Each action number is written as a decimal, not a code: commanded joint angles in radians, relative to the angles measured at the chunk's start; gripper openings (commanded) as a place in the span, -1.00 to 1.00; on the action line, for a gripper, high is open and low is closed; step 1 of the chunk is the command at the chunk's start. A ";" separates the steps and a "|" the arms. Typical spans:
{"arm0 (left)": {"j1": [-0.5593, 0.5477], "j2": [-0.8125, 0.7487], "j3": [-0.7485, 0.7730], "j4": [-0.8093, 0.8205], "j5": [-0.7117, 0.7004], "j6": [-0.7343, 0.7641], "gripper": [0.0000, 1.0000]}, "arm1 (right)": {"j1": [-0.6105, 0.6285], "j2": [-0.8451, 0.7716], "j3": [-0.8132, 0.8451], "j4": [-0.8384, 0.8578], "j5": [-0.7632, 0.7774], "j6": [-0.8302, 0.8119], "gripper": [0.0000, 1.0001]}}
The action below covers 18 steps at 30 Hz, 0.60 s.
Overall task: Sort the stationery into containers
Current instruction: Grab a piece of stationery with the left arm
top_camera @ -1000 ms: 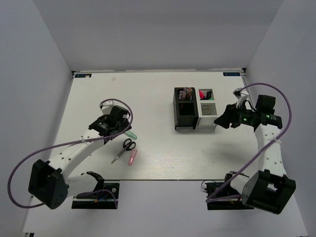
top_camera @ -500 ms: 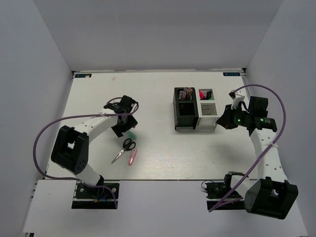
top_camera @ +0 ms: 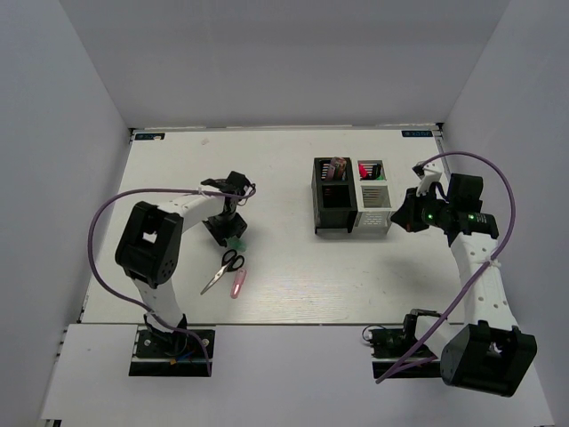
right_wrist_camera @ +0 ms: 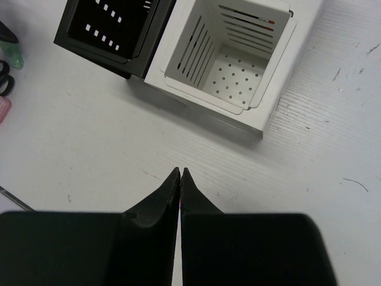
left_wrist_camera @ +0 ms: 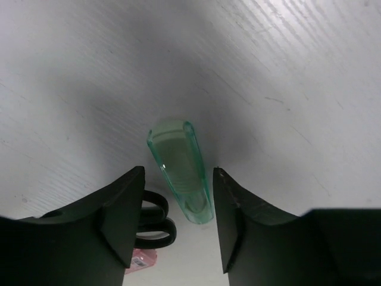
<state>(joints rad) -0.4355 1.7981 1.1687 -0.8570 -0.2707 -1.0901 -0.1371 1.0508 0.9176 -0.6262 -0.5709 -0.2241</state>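
Note:
A mint highlighter [left_wrist_camera: 181, 173] lies on the white table between the fingers of my left gripper [left_wrist_camera: 178, 182], which is open, with a gap showing on each side of it. From above, that left gripper [top_camera: 228, 231] hangs over the highlighter [top_camera: 236, 242]. Black-handled scissors [top_camera: 222, 269] and a pink item [top_camera: 238, 283] lie just nearer; the scissors' loops [left_wrist_camera: 152, 220] show behind the left finger. The black container [top_camera: 333, 200] and white container [top_camera: 373, 209] stand side by side mid-table. My right gripper [right_wrist_camera: 180, 171] is shut and empty, just right of the white container [right_wrist_camera: 208, 104].
Pens with pink and green caps stand at the back of the white container [top_camera: 366, 169], and other items in the black one [top_camera: 336, 165]. The black container [right_wrist_camera: 119, 24] sits at the upper left of the right wrist view. Grey walls enclose the table.
My left arm swung inward and lowered its gripper over the highlighter, jaws narrowing. My right gripper closed and shifted slightly toward the white container.

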 commanded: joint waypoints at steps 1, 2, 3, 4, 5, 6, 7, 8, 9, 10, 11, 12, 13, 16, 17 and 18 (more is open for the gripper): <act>0.015 0.003 0.020 -0.007 -0.024 -0.030 0.17 | -0.001 -0.023 -0.016 0.023 0.005 -0.004 -0.94; 0.017 0.009 0.019 -0.005 -0.022 -0.027 0.13 | 0.001 -0.025 -0.014 0.026 0.006 -0.006 -0.94; 0.026 0.018 0.016 -0.005 -0.019 -0.025 0.13 | -0.002 -0.025 -0.013 0.023 0.005 -0.007 -0.94; 0.027 0.026 0.011 -0.005 -0.019 -0.024 0.10 | -0.001 -0.028 -0.013 0.023 0.003 -0.006 -0.94; 0.030 0.027 0.005 0.002 -0.016 -0.022 0.10 | -0.002 -0.029 -0.014 0.023 0.003 -0.004 -0.94; 0.035 0.030 -0.003 0.009 -0.012 -0.024 0.06 | 0.001 -0.031 -0.014 0.025 0.006 -0.007 -0.94; 0.034 0.032 -0.012 0.012 -0.012 -0.019 0.02 | -0.001 -0.031 -0.014 0.025 0.003 -0.003 -0.94; 0.034 0.037 -0.015 0.015 -0.010 -0.019 -0.04 | -0.001 -0.032 -0.014 0.023 0.005 -0.003 -0.94; 0.037 0.037 -0.017 0.016 -0.010 -0.017 -0.22 | -0.001 -0.034 -0.016 0.025 0.006 -0.004 -0.94; 0.037 0.038 -0.018 0.021 -0.009 -0.010 -0.33 | -0.001 -0.035 -0.014 0.025 0.006 -0.003 -0.94; 0.038 0.037 -0.014 0.019 -0.004 -0.008 -0.45 | -0.002 -0.035 -0.017 0.026 0.005 -0.004 -0.94; 0.037 0.038 -0.014 0.021 0.002 0.011 -0.67 | -0.002 -0.034 -0.017 0.028 0.005 -0.003 -0.94; 0.037 0.035 -0.012 0.027 0.014 0.019 -0.76 | -0.001 -0.035 -0.017 0.028 0.003 -0.003 -0.92; 0.026 -0.011 0.015 0.055 0.037 0.090 -1.00 | -0.002 -0.037 -0.017 0.022 -0.009 -0.012 0.42; 0.008 -0.031 0.040 0.055 0.041 0.110 -1.00 | -0.001 -0.040 -0.023 0.022 -0.024 -0.024 0.80; -0.017 -0.045 0.054 0.061 0.041 0.155 -1.00 | -0.001 -0.040 -0.026 0.020 -0.032 -0.033 0.81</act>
<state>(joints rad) -0.4137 1.8198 1.1725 -0.8345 -0.2497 -1.0229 -0.1371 1.0317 0.9058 -0.6209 -0.5766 -0.2306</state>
